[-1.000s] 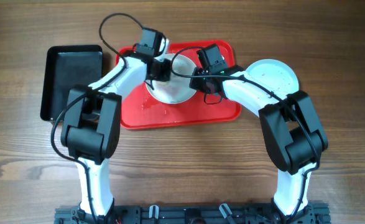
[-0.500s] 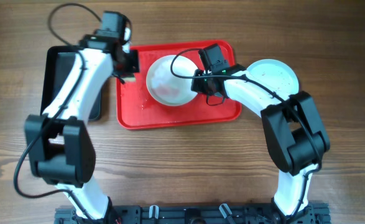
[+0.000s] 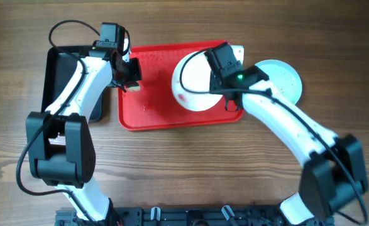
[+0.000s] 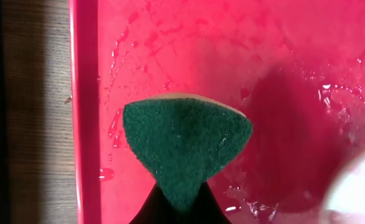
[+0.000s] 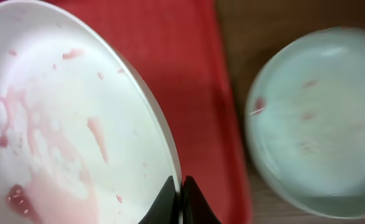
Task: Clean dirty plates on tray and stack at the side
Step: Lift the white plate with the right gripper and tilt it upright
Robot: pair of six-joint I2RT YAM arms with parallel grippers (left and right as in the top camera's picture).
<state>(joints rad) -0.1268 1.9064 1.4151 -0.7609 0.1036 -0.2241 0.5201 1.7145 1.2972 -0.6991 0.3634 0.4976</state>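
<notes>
On my overhead feed a wooden table (image 3: 184, 163) fills the view edge to edge. It is medium brown, and its grain runs left to right in darker streaks, looping near the lower left corner. The light on it is soft and even, with only faint shadows. A black rail (image 3: 190, 216) runs along the near edge. On my wrist feeds the same wood shows only as narrow, blurred patches.

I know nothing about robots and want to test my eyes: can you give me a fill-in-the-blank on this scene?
The left fingers hold a green ____.
The right fingers pinch the rim of the ____ plate.
The mint plate lies on the table, outside the ____ tray.
Missing: sponge; white; red.
</notes>
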